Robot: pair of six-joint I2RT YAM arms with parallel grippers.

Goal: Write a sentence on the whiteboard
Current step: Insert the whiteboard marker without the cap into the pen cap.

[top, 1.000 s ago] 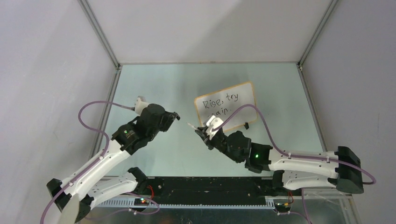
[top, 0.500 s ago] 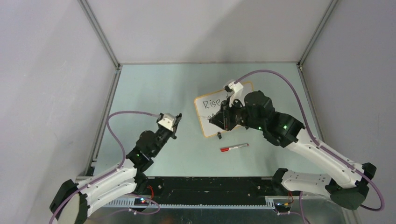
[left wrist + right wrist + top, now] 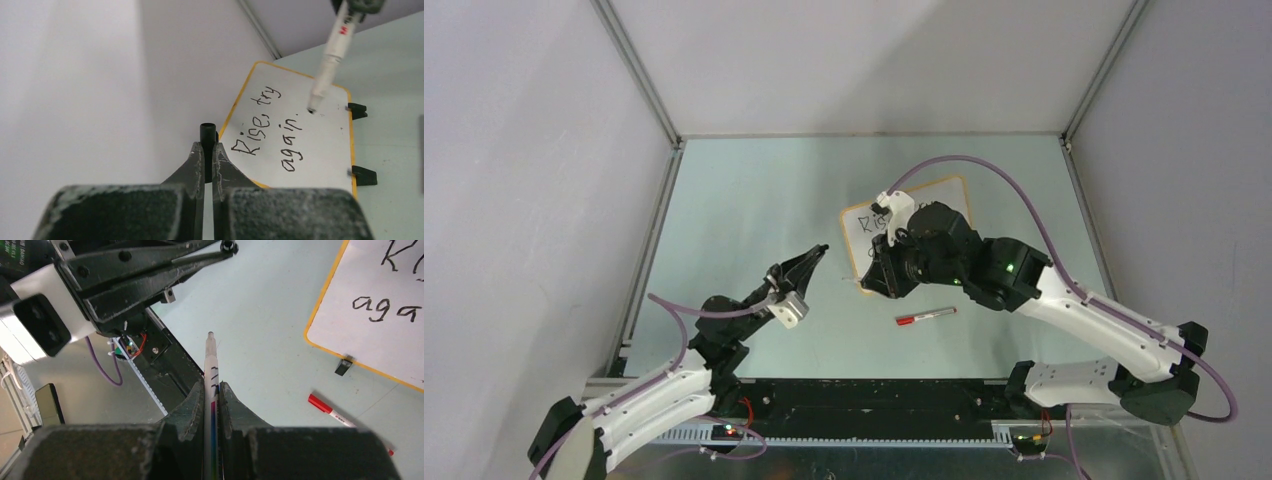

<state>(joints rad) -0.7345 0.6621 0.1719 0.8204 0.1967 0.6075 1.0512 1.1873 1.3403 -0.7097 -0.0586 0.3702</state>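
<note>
The whiteboard [image 3: 952, 196] lies on the table with its orange frame; my right arm covers much of it from above. The sentence [image 3: 260, 117] reads "Rise, try again." in black, in two lines. My right gripper [image 3: 871, 283] [image 3: 212, 385] is shut on an uncapped white marker [image 3: 210, 365]. The marker's tip hangs over the table just off the board's near left corner. My left gripper [image 3: 819, 250] [image 3: 208, 145] is shut on a small black cap [image 3: 208, 134], tilted up and pointing at the board from the left, apart from it.
A red-capped marker [image 3: 926, 316] [image 3: 334, 414] lies on the table in front of the board. Two black clip feet stick out from the board's near edge. Grey walls close the table on three sides.
The right arm rose a little and turned its gripper near the board's near left corner. The left arm turned its gripper and moved it a little toward the board. A red marker now lies on the table.
</note>
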